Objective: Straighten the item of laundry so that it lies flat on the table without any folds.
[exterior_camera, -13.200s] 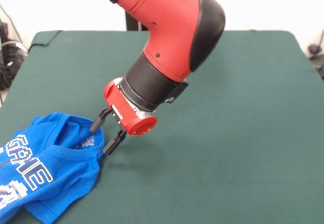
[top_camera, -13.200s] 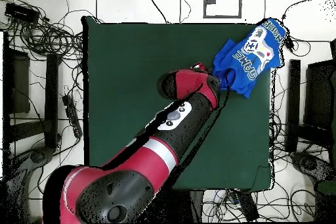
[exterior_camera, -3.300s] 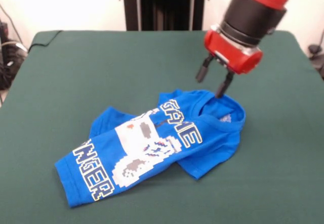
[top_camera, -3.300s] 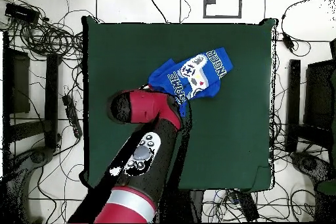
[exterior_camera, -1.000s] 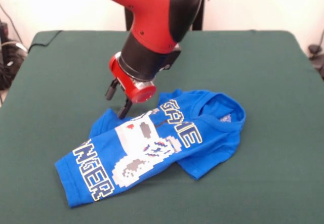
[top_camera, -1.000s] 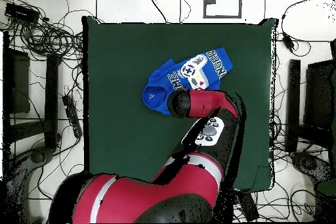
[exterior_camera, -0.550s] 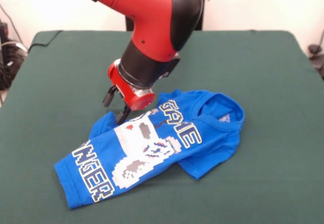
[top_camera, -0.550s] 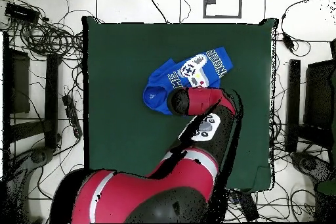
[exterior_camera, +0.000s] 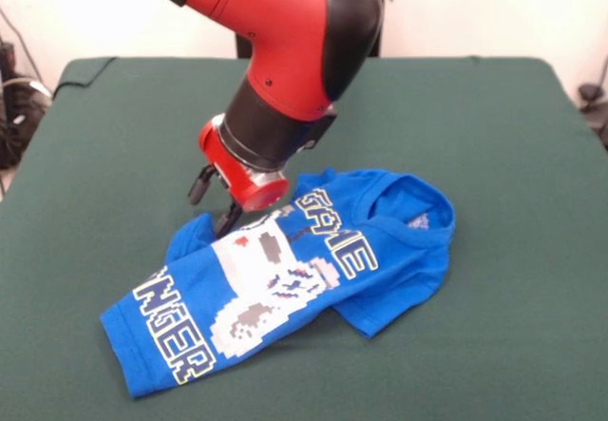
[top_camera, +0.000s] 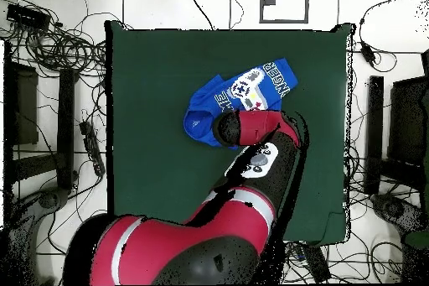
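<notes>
One large rectangular table with a dark green felt-like top [exterior_camera: 494, 155] [top_camera: 167, 132]. One red and black arm comes down over mid-table. One small bright blue short-sleeved T-shirt with white pixel lettering and a controller print [exterior_camera: 294, 278] [top_camera: 243, 90] lies rumpled and folded over itself, hem end toward 7 o'clock in the front view. One black two-fingered gripper [exterior_camera: 213, 202], fingers spread apart, one tip touching the shirt's 10 o'clock edge.

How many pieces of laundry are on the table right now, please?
1: a blue T-shirt, still folded, lies near the middle of the table, with the gripper at its edge. Nothing else shows.
</notes>
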### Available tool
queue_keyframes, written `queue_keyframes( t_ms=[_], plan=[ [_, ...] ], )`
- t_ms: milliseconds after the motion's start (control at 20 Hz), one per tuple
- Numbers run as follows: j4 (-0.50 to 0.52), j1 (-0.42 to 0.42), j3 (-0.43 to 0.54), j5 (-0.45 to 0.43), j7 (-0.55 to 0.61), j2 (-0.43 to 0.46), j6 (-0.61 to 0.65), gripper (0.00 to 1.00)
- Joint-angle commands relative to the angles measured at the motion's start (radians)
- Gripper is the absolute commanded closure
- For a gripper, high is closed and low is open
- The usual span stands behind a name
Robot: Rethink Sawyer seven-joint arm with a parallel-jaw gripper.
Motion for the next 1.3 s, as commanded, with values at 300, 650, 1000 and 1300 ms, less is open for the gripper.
queue_keyframes(
  t_ms=[300,650,1000,1300],
  plan=[
    [-0.117,0.05,-0.118,0.01,0.236,0.235,-0.185,0.0],
    [-0.118,0.036,-0.215,0.061,0.238,0.282,-0.292,0.0],
    [-0.122,-0.01,-0.164,0.076,0.148,0.264,-0.315,0.0],
    [-0.133,-0.012,-0.2,0.09,0.138,0.286,-0.335,0.0]
  ],
)
